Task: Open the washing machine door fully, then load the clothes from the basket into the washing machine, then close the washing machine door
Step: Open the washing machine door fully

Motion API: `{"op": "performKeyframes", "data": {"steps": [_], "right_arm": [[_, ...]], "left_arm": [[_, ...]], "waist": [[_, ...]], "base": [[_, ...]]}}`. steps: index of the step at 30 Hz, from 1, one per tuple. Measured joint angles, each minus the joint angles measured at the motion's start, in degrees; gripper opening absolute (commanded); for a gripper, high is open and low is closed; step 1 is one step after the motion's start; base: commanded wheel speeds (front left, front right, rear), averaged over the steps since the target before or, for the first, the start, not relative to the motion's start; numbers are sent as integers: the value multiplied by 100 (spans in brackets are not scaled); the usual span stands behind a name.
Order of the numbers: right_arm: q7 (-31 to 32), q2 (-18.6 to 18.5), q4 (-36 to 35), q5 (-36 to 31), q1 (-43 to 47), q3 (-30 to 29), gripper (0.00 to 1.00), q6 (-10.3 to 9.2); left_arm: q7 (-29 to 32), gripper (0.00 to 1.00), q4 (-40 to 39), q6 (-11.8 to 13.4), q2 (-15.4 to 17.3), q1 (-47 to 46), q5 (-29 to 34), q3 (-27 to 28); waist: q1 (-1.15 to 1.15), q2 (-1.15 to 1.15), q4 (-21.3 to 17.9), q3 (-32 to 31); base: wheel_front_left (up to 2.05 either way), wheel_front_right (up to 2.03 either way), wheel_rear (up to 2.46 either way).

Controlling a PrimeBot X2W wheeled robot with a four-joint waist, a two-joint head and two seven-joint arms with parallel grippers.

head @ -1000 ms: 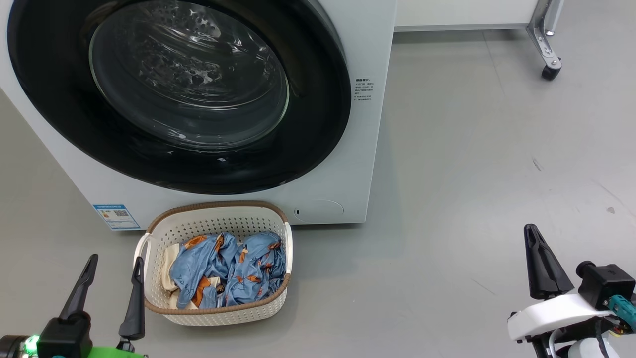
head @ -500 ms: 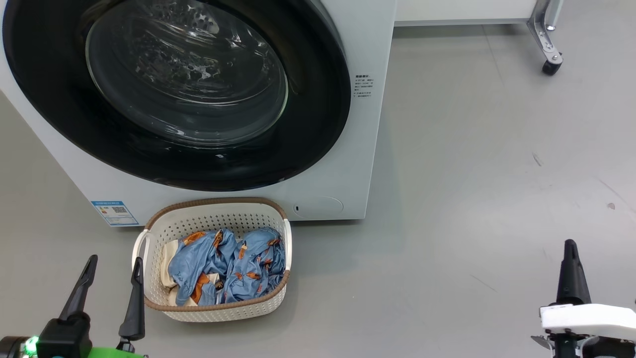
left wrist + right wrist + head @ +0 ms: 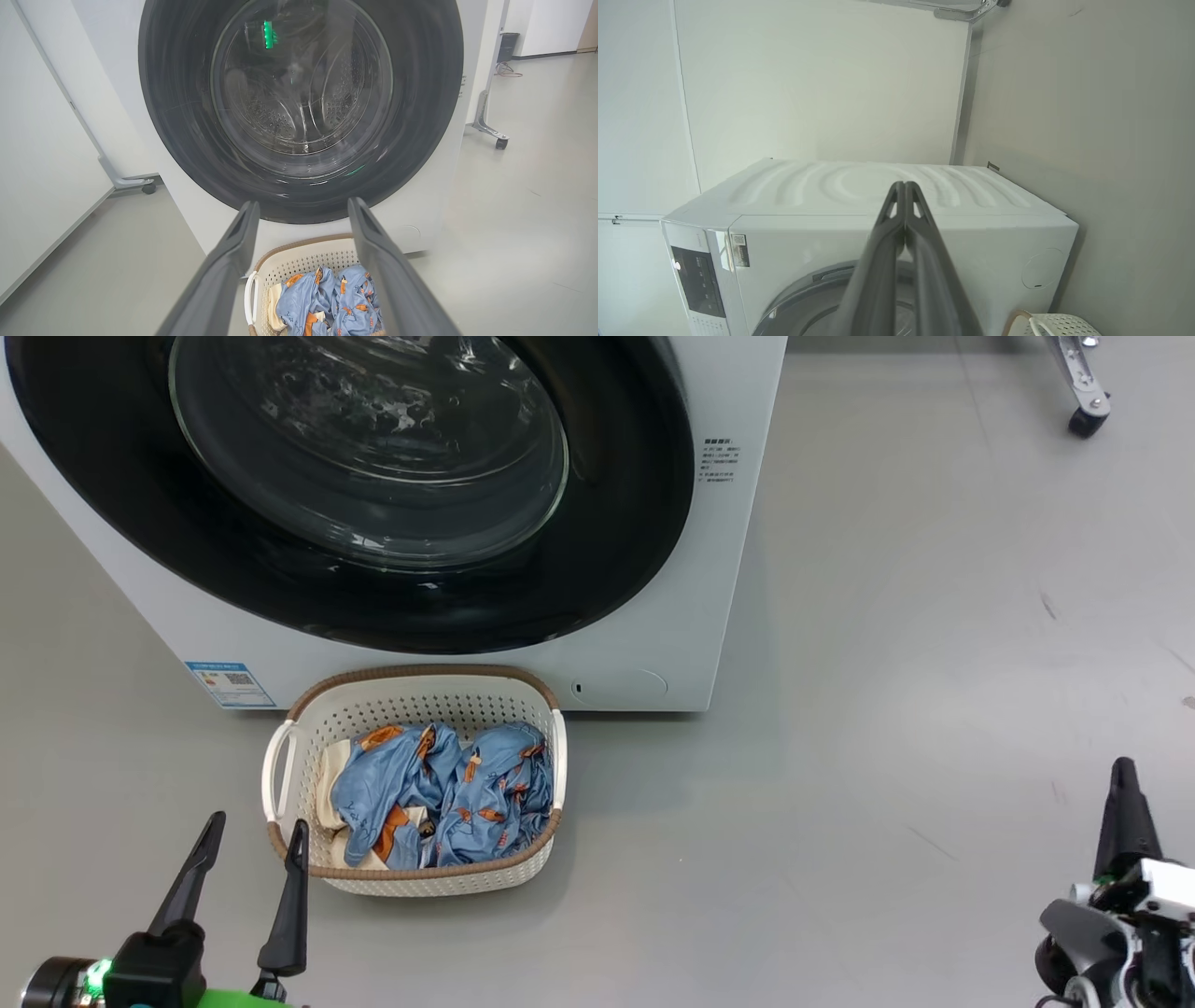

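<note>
The washing machine door (image 3: 616, 523) is closed, flat against the white front of the washing machine (image 3: 672, 644), so I judge that the first step, opening it, is not yet done. The basket (image 3: 429, 885) stands on the floor (image 3: 840, 756) just in front of the machine, below the lower edge of the door. The clothes (image 3: 448, 793), blue printed fabric with some cream cloth, lie all inside it.

The left gripper (image 3: 258, 821) is released, with its two fingers spread wide and nothing between them. It hangs just beside the front left corner of the basket, and it points towards the door above the basket. The right gripper (image 3: 1124, 770) is clenched, with its fingers pressed together on nothing. It is well apart from the machine, to the right.

In the right wrist view a narrow slot (image 3: 833, 273) shows on the rim of the door, on the side near the right side panel of the machine. It is probably the handle, and its long axis seems to run up and down along the rim. If so, the pull point lies ahead and to the left of the right gripper, which is on the handle side, while the left gripper is nearer to the basket.
</note>
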Motion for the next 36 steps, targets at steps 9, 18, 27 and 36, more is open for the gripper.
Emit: {"op": "performKeyframes", "data": {"steps": [9,18,27,36], "right_arm": [[676,-152,5,1092,-486,-784,0,0],[1559,-771,74,1209,-1425,-662,0,0],[2045,-1090,88,1067,-2510,-312,0,0],[2519,-1302,119,749,-3407,214,0,0]], "left_arm": [[0,100,-101,-3,-5,-19,-153,-108],[0,100,-218,-4,44,-42,-282,-186],[0,100,-292,-5,2,-230,-433,-204],[-1,100,-188,-5,-132,-378,-505,-259]], "waist": [[0,0,201,368],[0,0,424,847],[0,0,695,1317],[0,0,1051,1630]], "base": [[0,0,0],[0,0,0],[0,0,0],[0,0,0]]}}
